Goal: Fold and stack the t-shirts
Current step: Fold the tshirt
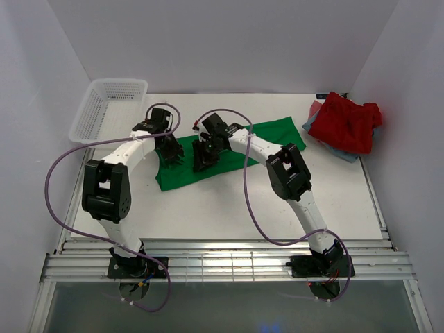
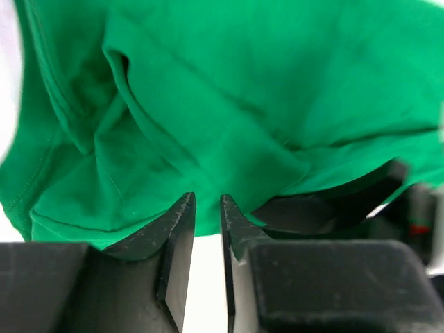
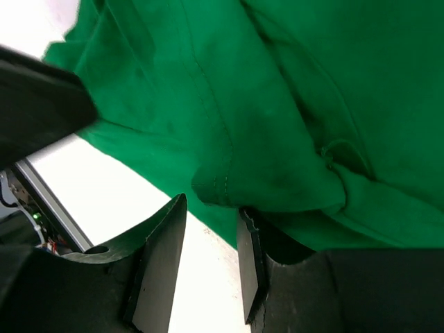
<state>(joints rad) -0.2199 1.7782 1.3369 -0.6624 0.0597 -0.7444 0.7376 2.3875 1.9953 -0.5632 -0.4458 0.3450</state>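
Note:
A bright green t-shirt (image 1: 229, 149) lies spread in a slanted band across the middle of the table. Both grippers are at its left part, the right one down and the left one above it. My left gripper (image 1: 170, 158) (image 2: 207, 200) has its jaws a narrow gap apart, the shirt's near edge (image 2: 173, 139) lying flat below the tips and white table showing between the fingers. My right gripper (image 1: 203, 161) (image 3: 211, 205) is open a little wider, with a folded green hem (image 3: 222, 184) just past its tips. A red t-shirt (image 1: 345, 123) lies crumpled at the back right on blue-grey cloth (image 1: 343, 154).
A white mesh basket (image 1: 111, 105) stands at the back left corner. White walls close in the table on three sides. The two grippers are close together; the right one's black body (image 2: 333, 205) shows in the left wrist view, and the left one's (image 3: 35, 111) in the right.

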